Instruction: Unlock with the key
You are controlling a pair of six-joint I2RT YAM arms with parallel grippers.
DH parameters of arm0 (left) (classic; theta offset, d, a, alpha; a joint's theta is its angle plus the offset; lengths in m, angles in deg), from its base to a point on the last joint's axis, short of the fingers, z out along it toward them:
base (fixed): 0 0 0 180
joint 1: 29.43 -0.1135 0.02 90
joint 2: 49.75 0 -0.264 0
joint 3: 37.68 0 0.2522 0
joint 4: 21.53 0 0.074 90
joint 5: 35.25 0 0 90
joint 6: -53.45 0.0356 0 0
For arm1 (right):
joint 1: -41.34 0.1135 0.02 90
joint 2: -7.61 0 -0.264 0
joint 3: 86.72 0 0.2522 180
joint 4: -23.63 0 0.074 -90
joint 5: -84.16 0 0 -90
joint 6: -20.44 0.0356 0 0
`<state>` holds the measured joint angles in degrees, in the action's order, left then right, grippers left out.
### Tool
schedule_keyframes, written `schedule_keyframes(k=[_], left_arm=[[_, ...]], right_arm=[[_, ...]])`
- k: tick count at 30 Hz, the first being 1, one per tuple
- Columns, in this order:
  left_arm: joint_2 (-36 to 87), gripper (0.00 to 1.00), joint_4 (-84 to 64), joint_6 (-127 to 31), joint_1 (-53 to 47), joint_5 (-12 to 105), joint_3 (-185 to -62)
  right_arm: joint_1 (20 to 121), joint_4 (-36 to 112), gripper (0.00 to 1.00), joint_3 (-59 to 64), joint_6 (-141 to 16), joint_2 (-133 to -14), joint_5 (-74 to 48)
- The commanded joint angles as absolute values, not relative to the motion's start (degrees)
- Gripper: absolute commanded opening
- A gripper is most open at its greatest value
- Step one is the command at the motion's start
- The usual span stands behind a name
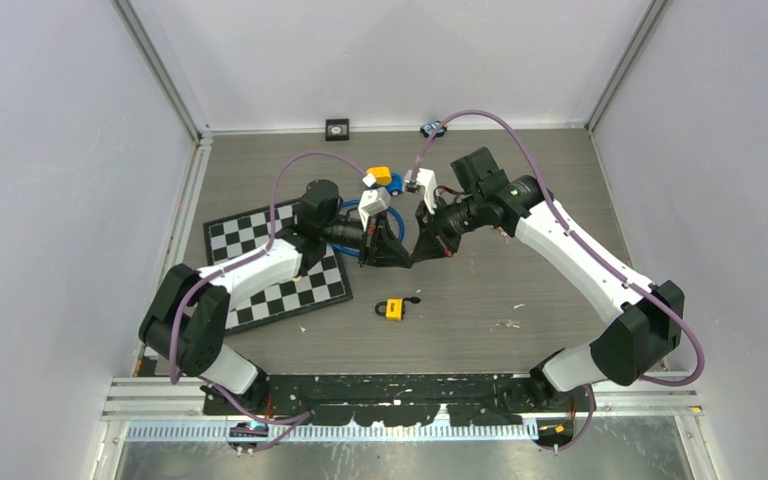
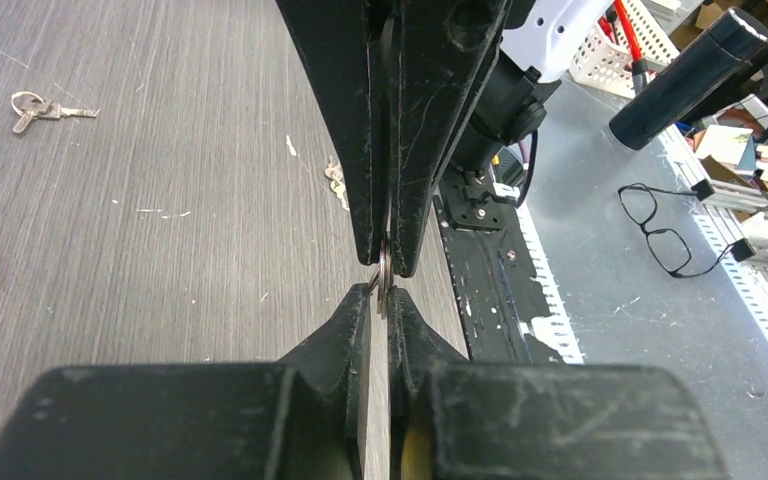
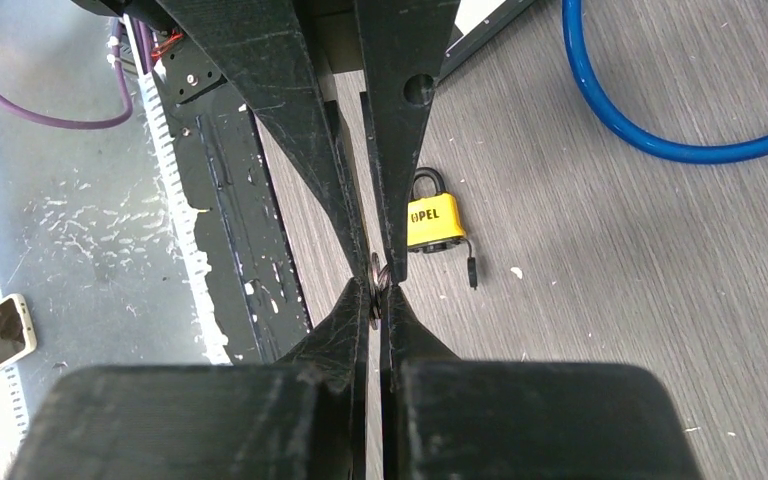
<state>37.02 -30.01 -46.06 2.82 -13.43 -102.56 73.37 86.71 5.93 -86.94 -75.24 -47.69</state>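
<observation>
Top view, progress: the padlock (image 1: 394, 309) lies on the grey table (image 1: 460, 340), in front of where the arms meet and apart from both. I judge the unlocking not begun.
Top view, grippers: the left gripper (image 1: 400, 258) and right gripper (image 1: 422, 252) meet tip to tip above the table, beside the checkered mat (image 1: 300, 295).
Left wrist, jaws: both pairs of black, scuffed, wedge-shaped fingers are pinched nearly together on one thin metal key ring (image 2: 384, 280), seen edge-on. I cannot make out the key blade.
Left wrist, surroundings: a second bunch of keys (image 2: 35, 108) lies loose on the table, well apart.
Right wrist, lock: yellow body with a dark arched shackle seated in it, so it appears locked. It lies flat on the table, well below the fingertips.
Right wrist, remaining: in my judgement, one arm must take sole hold, present the key, insert it and turn.
Right wrist, materials: a glossy blue cable (image 3: 660, 140) curves over matte wood-grain laminate.
</observation>
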Motion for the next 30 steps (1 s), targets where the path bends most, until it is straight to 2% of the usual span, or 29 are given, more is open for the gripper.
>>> schedule_keyframes(k=[1, 11, 20, 28, 30], left_arm=[[36.9, 0.01, -33.8, -46.4, 3.1, -14.8, -101.6], [34.4, 0.00, -32.6, -45.6, 3.1, -13.5, -100.5], [32.3, 0.00, -23.1, -37.1, 3.1, -10.4, -101.4], [32.7, 0.00, -22.2, -35.3, 3.2, -10.7, -101.8], [32.7, 0.03, -22.2, -35.3, 3.2, -10.8, -101.8]], right_arm=[[73.2, 84.5, 0.01, 6.8, -86.3, -72.4, -47.6], [73.2, 85.5, 0.01, 5.3, -89.0, -71.3, -42.8], [73.3, 90.4, 0.01, 7.7, -92.0, -73.7, -39.8], [73.2, 88.0, 0.00, 7.2, -89.8, -73.7, -40.7], [73.3, 87.4, 0.01, 7.1, -89.2, -73.8, -40.5]])
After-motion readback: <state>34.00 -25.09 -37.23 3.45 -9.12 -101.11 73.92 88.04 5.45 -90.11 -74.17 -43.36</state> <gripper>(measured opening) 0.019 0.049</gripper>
